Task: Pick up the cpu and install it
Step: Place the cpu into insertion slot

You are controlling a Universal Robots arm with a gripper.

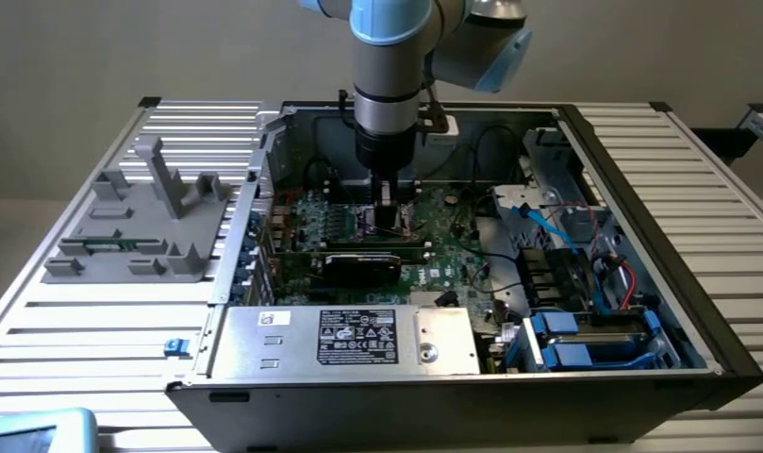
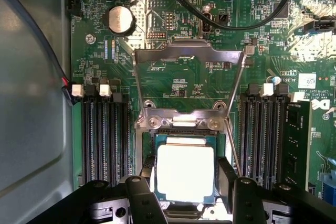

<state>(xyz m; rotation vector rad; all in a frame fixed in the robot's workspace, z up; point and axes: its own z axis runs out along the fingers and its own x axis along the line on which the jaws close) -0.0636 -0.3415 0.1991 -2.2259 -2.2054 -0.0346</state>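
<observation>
The cpu (image 2: 185, 174), a flat square chip with a shiny silver top, sits between the two dark fingers (image 2: 227, 177) of my gripper (image 2: 187, 172), which press against its opposite edges. It hangs low over the motherboard socket (image 2: 181, 123), level with the board. The socket's metal load frame (image 2: 189, 56) is swung up and open behind it. In the exterior view my gripper (image 1: 388, 215) reaches straight down into the open computer case (image 1: 633, 179), at the middle of the green motherboard (image 1: 451, 236).
Memory slots (image 2: 105, 135) flank the socket on both sides, and a fitted module (image 2: 296, 140) stands beside it. Black cables (image 2: 231, 19) loop over the board. A grey fixture block (image 1: 142, 226) stands on the slatted table at the exterior view's left. A power supply (image 1: 343, 337) lies at the case front.
</observation>
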